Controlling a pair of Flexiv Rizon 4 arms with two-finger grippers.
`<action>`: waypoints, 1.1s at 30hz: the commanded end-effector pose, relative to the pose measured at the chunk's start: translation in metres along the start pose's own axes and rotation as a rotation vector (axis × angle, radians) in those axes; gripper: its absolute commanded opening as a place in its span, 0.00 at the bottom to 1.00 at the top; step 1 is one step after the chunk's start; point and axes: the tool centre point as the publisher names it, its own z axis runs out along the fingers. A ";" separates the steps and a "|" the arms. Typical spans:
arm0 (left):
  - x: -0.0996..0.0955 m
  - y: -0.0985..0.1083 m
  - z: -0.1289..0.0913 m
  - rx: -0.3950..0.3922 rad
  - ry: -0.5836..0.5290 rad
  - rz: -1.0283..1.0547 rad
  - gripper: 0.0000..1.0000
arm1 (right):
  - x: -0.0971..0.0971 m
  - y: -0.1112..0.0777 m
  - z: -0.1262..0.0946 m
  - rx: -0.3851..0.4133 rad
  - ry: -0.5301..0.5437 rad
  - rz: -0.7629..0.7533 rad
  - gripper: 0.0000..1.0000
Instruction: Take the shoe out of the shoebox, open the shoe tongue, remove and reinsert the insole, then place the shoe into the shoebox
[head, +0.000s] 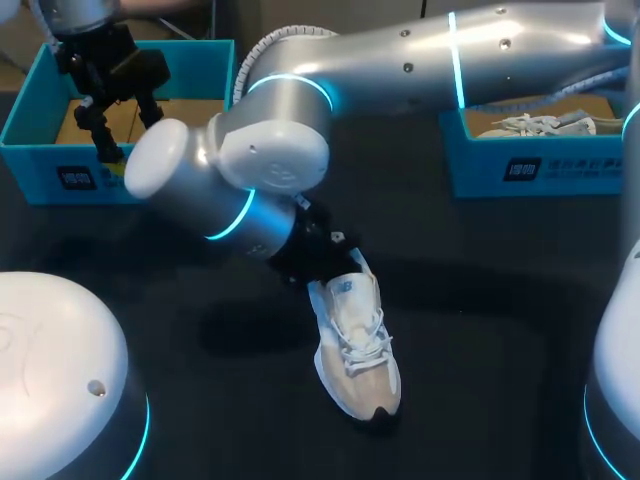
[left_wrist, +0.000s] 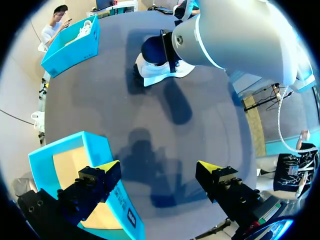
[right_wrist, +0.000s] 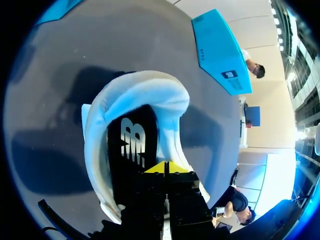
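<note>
Shoe around right gripper, tips together, perhaps on insole; left gripper wide apart.

A robotics lab bench, set up for manipulation trials: two silver industrial arms with glowing cyan rings at their joints work over one dark matte table, the right arm stretched across the middle from the far right, the left arm coming in at the far left, and white domed bases standing at the near corners. The props are staged like test items: an open blue shoebox at far left, a second blue box at far right, and a lone pale shoe on the tabletop
</note>
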 end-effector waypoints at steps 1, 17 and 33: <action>0.001 0.000 0.000 -0.002 -0.001 0.000 1.00 | -0.003 -0.009 0.004 -0.013 0.009 0.117 0.00; 0.001 0.000 0.000 -0.002 -0.001 0.000 1.00 | 0.009 -0.011 0.033 -0.010 0.158 0.140 0.00; 0.001 0.000 0.000 -0.002 -0.001 0.000 1.00 | -0.005 -0.023 0.002 -0.121 0.188 0.154 0.00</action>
